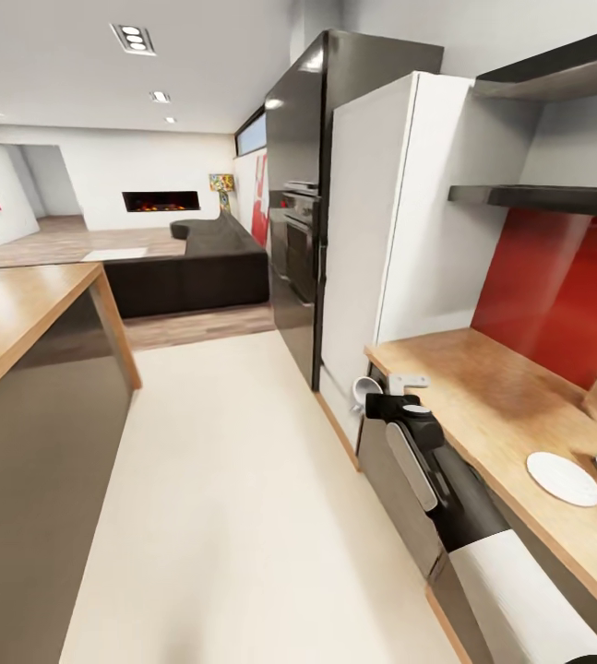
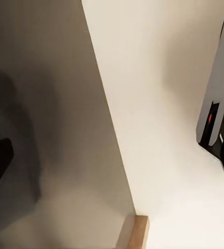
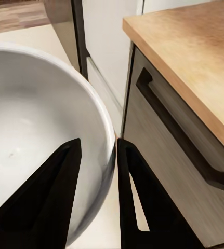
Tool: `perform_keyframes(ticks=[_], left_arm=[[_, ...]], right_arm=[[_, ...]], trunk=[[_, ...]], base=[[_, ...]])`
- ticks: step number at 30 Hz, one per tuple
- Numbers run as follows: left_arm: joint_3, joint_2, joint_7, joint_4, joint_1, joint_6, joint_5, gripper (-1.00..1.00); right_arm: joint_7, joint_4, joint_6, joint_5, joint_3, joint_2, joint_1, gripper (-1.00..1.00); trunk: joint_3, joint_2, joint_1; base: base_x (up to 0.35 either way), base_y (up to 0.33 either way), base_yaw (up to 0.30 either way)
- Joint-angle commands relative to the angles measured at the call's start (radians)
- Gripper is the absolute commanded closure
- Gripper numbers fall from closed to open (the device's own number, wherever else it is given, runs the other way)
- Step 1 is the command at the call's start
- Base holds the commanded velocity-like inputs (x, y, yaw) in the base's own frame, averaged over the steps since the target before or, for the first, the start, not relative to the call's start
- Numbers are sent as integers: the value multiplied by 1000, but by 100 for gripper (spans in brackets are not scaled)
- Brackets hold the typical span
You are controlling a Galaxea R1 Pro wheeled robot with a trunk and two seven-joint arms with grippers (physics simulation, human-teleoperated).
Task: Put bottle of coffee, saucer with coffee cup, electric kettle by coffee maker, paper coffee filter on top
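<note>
White coffee cup (image 3: 34,129) empty, rim pinched in right gripper (image 3: 99,155).

White-sleeved right arm (image 1: 519,590), black forearm with grey panel, tapered black fingers (image 3: 49,197) on the end effector (image 3: 96,155).

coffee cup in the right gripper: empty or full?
Empty. The right wrist view looks into the coffee cup and shows a bare white inside, with one of the right gripper fingers inside the rim and one outside.

bright even render, ceiling spotlights (image 1: 133,39), soft blurred edges
</note>
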Motion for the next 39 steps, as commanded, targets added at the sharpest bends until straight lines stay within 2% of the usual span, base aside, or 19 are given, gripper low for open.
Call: perform_keyframes(ticks=[1,14,33,39], left_arm=[[7,0,4,2,-1,-5,-10,-100],[7,0,4,2,-1,-6,-10,-100],[7,-3,4,2,-1,-11,-10,-100],[6,-3,4,2,-1,-12,-10,-100]], right_arm=[[-8,-1,1,-11,1,0,-1,100],[-8,-1,0,-13,2,0,-1,100],[-8,-2,0,-12,1,-3,-1,100],[-8,-4,0,-13,1,-3,-1,100]], trunk=[[-2,-2,1],[-2,-2,1],[-2,-2,1],[0,-2,1]], base=[[340,138,-194],[336,152,-250],[304,206,-12],[318,136,-204]])
